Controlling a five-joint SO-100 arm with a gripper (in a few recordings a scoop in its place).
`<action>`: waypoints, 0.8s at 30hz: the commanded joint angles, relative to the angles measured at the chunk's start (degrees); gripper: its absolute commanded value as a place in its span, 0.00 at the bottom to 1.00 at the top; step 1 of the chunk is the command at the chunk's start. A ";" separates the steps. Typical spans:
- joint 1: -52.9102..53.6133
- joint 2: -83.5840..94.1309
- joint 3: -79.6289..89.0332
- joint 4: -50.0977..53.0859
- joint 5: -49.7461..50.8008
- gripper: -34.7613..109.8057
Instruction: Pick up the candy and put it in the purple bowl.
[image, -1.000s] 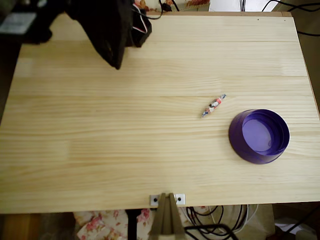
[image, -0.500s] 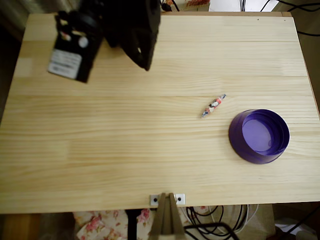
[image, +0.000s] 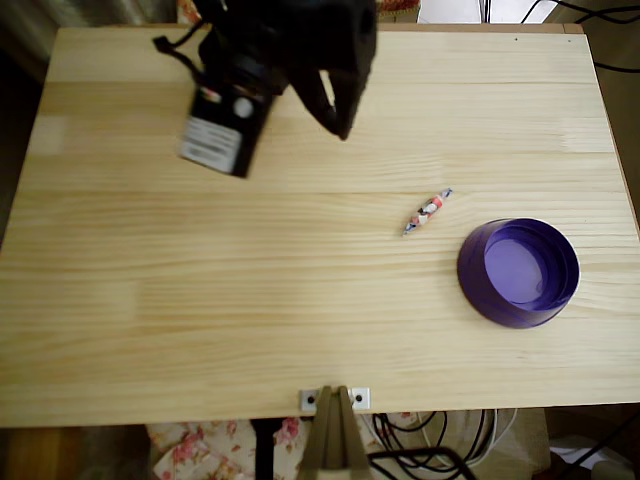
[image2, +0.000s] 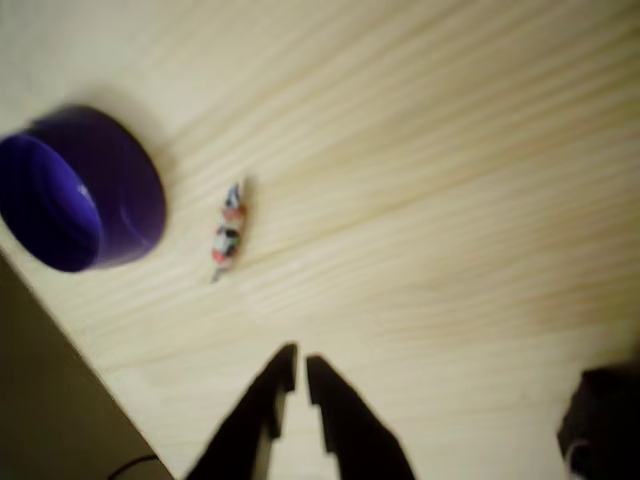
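While the candy (image: 428, 210) lies loose on the wooden table (image: 150, 330) in the overhead view, just up and left of the purple bowl (image: 518, 272) and not touching it, its long axis runs diagonally, the upper end leaning right. The gripper (image: 335, 110) hangs well apart from the candy, up and to the left, with bare wood between them and the table edges far off. Seen from the wrist view, the gripper (image2: 297, 378) holds nothing, its jaws nearly closed with a thin gap; the candy (image2: 229, 232) sits ahead and slightly left, beside the bowl (image2: 80, 190), lengthwise roughly along the approach line.
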 joint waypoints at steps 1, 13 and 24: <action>-2.99 -1.85 -3.69 1.05 4.75 0.24; -10.90 -8.88 -3.25 -2.20 14.06 0.24; -14.59 -29.53 -15.03 -5.01 21.97 0.25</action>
